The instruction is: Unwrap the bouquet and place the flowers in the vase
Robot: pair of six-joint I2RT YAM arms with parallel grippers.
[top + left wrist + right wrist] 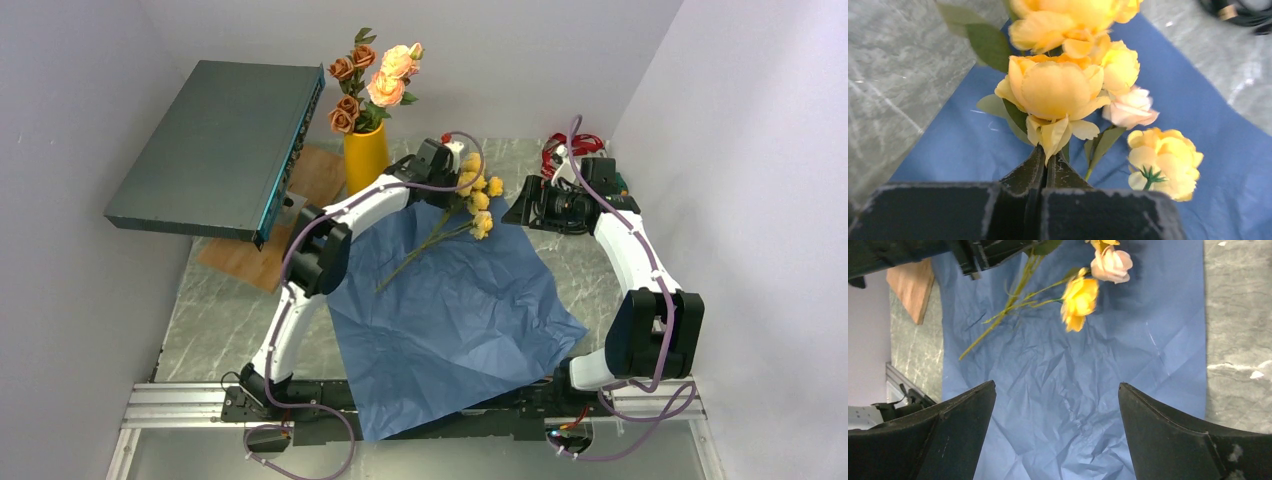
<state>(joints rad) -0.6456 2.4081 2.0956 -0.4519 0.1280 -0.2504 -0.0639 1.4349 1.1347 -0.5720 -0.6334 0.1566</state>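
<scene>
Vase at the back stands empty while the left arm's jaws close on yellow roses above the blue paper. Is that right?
Not quite: the vase is not empty. The top view shows brown-orange and peach roses already standing in it. The rest holds: the left arm's jaws are shut on yellow roses above the blue paper.

Overhead view: illumination is bright, even and diffuse, with a faint violet cast on the walls (90, 100). The tilted dark box (215, 135) throws a soft shadow beneath it at the upper left. The blue paper (455, 300) reads matte, its creases softly shaded.

Left wrist view: the flowers (1055, 90) are near-saturated and slightly soft. The top edge and upper right corner are blurred. The left gripper (1044, 160) is dark along the lower edge.

Right wrist view: paper creases are sharp. The right gripper (1057, 384) is dark and low in detail in the lower corners.
</scene>
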